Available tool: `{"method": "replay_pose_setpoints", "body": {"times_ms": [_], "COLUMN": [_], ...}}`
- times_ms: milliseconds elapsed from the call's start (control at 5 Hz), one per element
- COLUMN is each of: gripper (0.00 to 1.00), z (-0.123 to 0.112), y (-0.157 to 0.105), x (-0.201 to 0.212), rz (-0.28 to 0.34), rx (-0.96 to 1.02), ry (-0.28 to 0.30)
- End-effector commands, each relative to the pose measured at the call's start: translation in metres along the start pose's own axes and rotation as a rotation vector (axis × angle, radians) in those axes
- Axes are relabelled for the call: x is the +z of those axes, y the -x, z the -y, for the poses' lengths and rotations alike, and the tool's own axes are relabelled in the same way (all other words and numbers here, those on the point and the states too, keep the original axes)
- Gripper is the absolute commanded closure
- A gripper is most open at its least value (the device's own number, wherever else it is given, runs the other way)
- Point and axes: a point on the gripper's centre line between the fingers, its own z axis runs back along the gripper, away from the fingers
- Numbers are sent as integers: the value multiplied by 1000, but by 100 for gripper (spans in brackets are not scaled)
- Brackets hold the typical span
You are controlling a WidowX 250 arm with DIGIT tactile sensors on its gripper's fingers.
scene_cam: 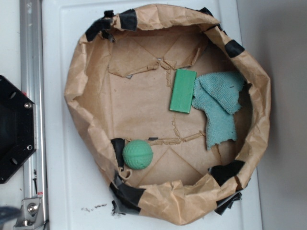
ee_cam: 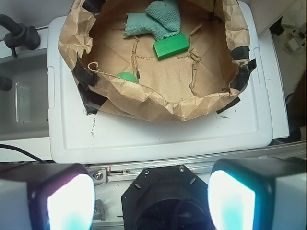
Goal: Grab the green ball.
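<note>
From above, the green ball (scene_cam: 137,154) sits whole by the paper bowl's (scene_cam: 86,72) wall, apart from the green block (scene_cam: 183,90) and cloth (scene_cam: 218,103). The wrist view half hides it; the gripper (ee_cam: 151,201) hangs outside, fingers (ee_cam: 69,203) spread, empty.

Mint-green ridged green ball (scene_cam: 137,154), resting low-left inside the paper-lined basin, untouched.

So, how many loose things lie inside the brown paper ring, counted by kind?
Green ball: 1
Green block: 1
Teal cloth: 1
Total: 3

The gripper is open, back over the robot base, outside the paper ring.
</note>
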Motion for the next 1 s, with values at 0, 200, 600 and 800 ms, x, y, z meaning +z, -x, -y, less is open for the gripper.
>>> {"method": "replay_pose_setpoints", "body": {"times_ms": [0, 200, 600, 800], "gripper": [0, 0, 0, 0], "z": [0, -22, -28, -5], "y": [0, -48, -119, -117], "x": [0, -26, -82, -132], "rz": [0, -7, -84, -228], "rx": [0, 234, 569, 583], "ry": [0, -59, -28, -67]}}
